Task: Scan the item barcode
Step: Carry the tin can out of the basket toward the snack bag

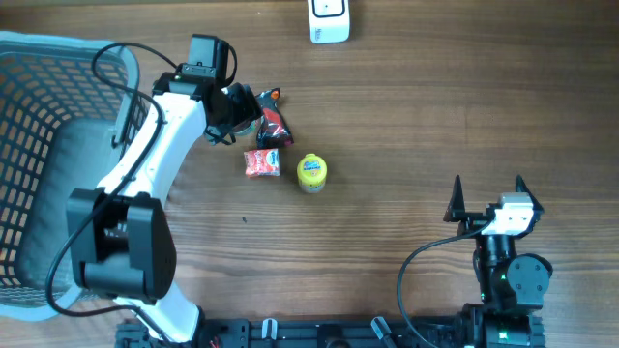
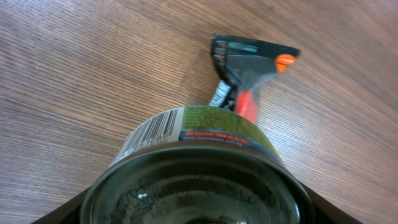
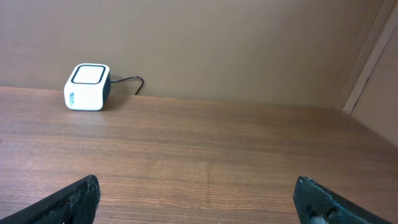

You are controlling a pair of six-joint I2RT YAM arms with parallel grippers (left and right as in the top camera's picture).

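Work surface and back wall. A brown wood-grain table [image 1: 416, 106] is stretching out beneath and ahead of the right fingers [image 3: 78, 198], its grain running across their line. Beyond the fingers I am seeing a plain tan wall [image 3: 236, 43] rising from the far edge. To their right a paler panel [image 3: 382, 81] is slanting in. Soft, even light is falling on the wood.

On the table [image 1: 435, 106] we find the basket [image 1: 39, 145] at the left edge and the scanner [image 1: 329, 19] at the far edge. Right of the basket, the can [image 2: 199, 134] sits between the fingers of the left gripper [image 1: 244, 118], with the pouch [image 1: 275, 126] just beside it on the right. Nearer to the robot lie the small packet [image 1: 261, 163] and, to its right, the round container [image 1: 311, 172]. The right gripper [image 1: 486, 198] stands well apart, at the near right.
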